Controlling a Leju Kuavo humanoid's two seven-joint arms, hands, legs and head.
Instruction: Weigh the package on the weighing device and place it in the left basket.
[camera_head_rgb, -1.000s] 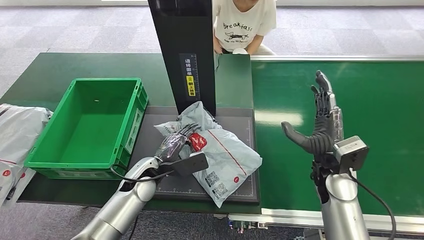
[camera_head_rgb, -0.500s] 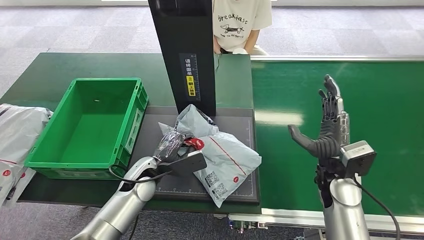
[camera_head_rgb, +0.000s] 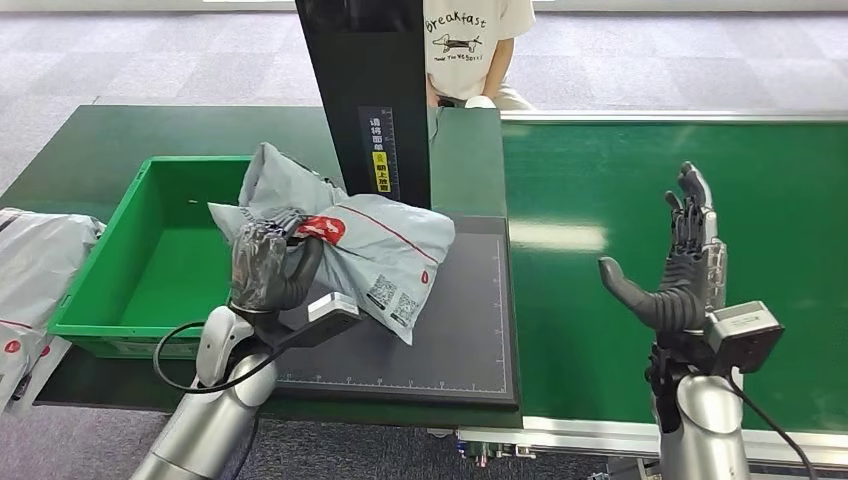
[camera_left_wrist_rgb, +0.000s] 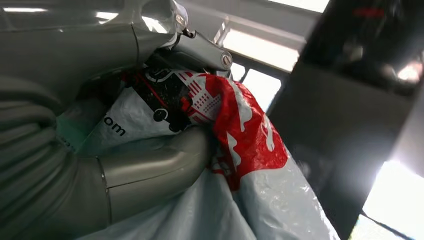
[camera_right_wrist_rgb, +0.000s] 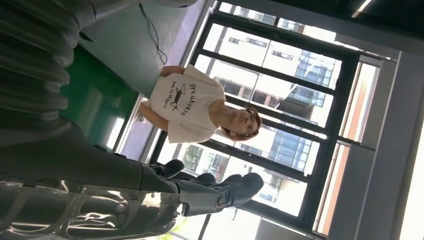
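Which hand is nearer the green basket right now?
Left. The left hand holds the package right beside the basket, at its right rim. The right hand is far off over the conveyor belt, open.

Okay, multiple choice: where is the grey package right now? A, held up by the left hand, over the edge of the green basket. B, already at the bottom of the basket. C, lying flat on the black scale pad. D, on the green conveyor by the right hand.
A: the left hand grips the package lifted off the scale pad, partly over the near rim of the basket; the right hand is empty.
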